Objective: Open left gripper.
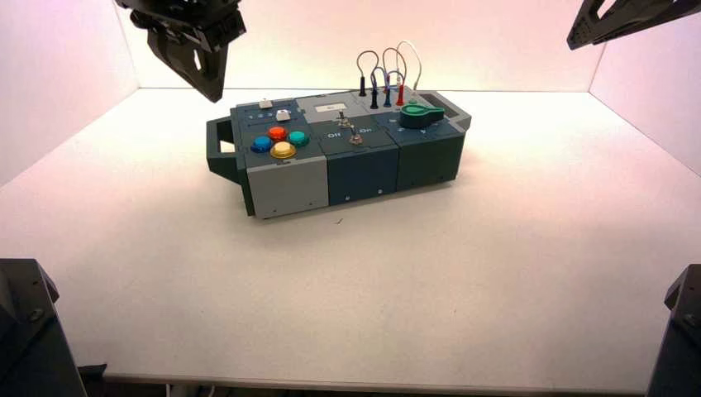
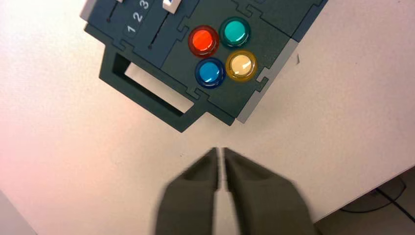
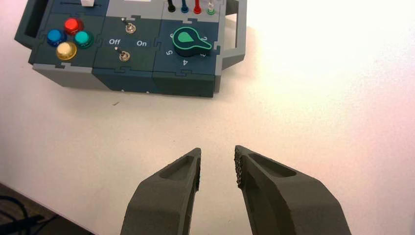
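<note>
My left gripper [image 1: 208, 83] hangs in the air above the table, off the box's left end, near its handle [image 1: 220, 147]. In the left wrist view its two tapered fingers [image 2: 219, 152] stand nearly together with only a thin slit between the tips, and they hold nothing. Below them lie the bare table and the box's corner with the red [image 2: 203, 40], teal [image 2: 234, 31], blue [image 2: 210, 72] and yellow [image 2: 241, 65] buttons. My right gripper [image 3: 217, 154] is raised at the far right, open and empty.
The box [image 1: 339, 153] stands mid-table, slightly turned. It bears two sliders [image 1: 274, 109], two toggle switches [image 1: 349, 131] between "Off" and "On", a green knob [image 1: 420, 112] and looped wires in plugs [image 1: 384, 78]. White walls stand at the back and sides.
</note>
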{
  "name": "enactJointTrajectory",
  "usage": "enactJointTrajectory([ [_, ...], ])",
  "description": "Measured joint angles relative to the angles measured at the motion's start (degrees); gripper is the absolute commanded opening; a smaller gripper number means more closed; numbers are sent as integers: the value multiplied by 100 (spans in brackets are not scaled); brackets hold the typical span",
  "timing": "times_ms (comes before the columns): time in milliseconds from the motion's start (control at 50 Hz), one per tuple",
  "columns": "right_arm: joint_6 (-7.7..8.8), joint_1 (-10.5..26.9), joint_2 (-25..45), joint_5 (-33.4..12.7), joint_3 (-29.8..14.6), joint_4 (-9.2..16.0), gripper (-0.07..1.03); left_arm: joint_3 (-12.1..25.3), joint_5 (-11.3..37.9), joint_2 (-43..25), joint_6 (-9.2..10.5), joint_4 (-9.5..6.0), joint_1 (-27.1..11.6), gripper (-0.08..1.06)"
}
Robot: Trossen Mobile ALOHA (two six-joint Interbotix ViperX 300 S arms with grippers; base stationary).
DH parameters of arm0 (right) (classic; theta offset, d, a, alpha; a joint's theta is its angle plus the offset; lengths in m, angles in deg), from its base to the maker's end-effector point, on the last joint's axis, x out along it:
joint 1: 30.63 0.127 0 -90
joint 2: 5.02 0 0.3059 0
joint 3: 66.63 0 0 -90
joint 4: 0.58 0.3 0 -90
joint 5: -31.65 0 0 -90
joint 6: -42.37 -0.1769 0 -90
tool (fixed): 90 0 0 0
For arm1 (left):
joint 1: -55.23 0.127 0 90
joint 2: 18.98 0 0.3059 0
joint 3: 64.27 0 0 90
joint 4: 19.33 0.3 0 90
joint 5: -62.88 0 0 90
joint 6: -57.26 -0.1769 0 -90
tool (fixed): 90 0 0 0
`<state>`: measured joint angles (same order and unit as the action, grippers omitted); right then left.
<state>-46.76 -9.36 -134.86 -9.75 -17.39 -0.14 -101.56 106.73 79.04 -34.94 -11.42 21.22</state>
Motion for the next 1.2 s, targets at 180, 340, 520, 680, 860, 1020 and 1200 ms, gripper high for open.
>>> enactJointTrajectory([
  [180,0,-9,-9,0,0,0,39,-35,18,70,0,-9,0,-3],
  [340,0,0,-9,0,0,0,39,-44,35,70,0,-9,0,-3],
  [520,0,0,-18,0,0,0,39,-53,70,70,-9,-9,0,-3],
  [680,0,0,-18,-9,0,0,39,-79,97,70,-9,-9,0,-3],
  [860,0,0,-18,0,0,0,45,-97,97,123,-9,-9,0,-1],
  [1020,-9,-9,9,0,0,-9,52,-141,-220,387,9,-18,0,103],
  [1200,-9,0,62,0,0,0,52,-272,-510,475,26,-18,79,102],
])
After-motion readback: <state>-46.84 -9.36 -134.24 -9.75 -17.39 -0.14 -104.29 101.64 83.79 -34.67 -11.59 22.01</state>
